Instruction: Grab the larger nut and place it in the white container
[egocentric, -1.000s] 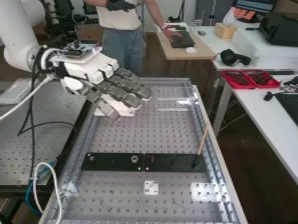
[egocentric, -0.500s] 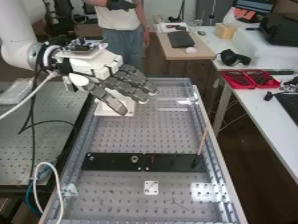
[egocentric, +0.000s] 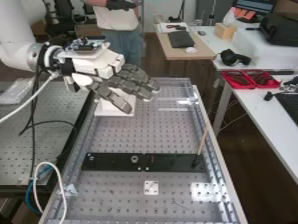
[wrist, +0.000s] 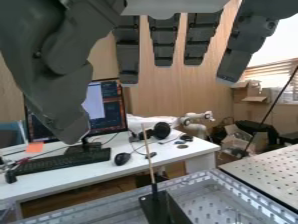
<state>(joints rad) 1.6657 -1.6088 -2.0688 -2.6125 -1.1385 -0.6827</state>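
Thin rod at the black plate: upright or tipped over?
Upright: the rod rises from the black plate, its free end well above it.

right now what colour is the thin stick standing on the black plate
The stick is light brown, seen best in the wrist view.

The white arm has dark grey fingers with, seemingly, small screws.

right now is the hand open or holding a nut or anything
Hand: open, fingers loosely straight, nothing held between them and the thumb.
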